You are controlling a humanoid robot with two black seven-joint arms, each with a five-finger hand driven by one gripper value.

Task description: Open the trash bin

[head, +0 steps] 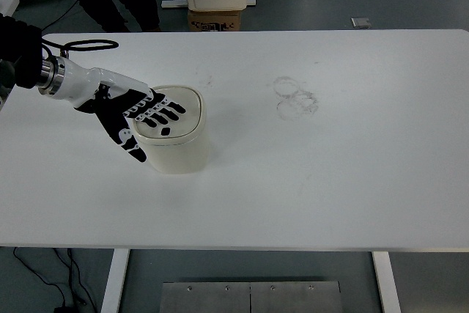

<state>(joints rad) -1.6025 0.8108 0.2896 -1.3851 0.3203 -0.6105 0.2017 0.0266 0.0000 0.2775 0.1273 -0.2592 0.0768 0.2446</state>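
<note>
The trash bin (176, 133) is placed on the left half of the table (330, 174), upright. The left hand (132, 111) is laid flat over the bin's lid from the left. Ring marks (295, 98) are seen to the bin's right, well apart, further back

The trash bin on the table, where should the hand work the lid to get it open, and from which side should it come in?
Probably from above, pressing rather than gripping. The trash bin stands upright with a flat lid that shows no handle, only a small dark button near its front edge. The left hand lies flat over the lid from the left, fingers spread, so a fingertip coming straight down on that button seems best.
</note>
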